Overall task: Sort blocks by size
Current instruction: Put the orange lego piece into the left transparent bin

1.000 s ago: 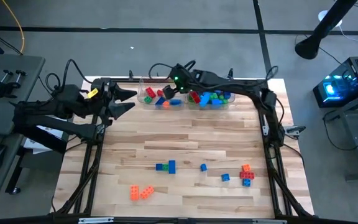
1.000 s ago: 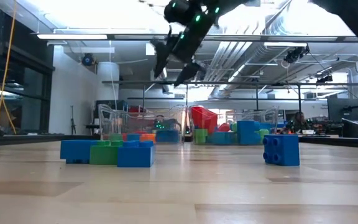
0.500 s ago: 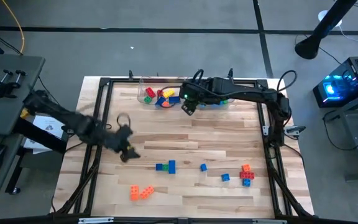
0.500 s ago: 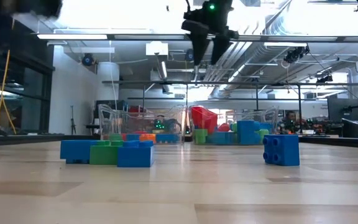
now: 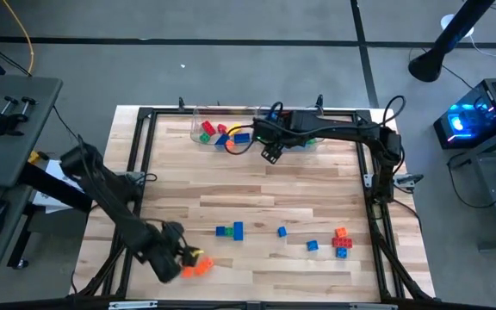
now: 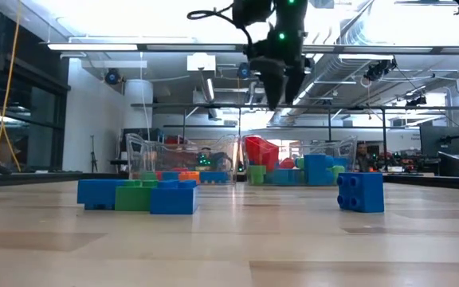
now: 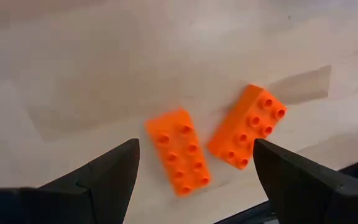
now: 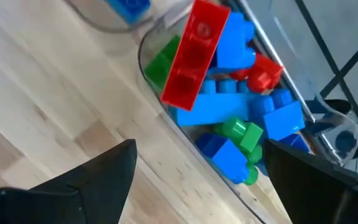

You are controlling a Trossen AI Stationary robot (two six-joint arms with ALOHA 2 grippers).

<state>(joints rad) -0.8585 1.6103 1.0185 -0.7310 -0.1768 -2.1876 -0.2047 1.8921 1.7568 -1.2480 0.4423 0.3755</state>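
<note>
Wooden table with a black frame round its edges, two clear bins side by side at the far edge. Off to one side there's a grey desk, on the other some box glowing blue, all on grey floor

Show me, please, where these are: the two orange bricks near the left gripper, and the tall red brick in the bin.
First orange brick [image 7: 180, 151]: left wrist view, studded top face.
Second orange brick [image 7: 247, 126]: left wrist view, studded top face.
Red brick [image 8: 197, 51]: right wrist view, long side face.
</note>
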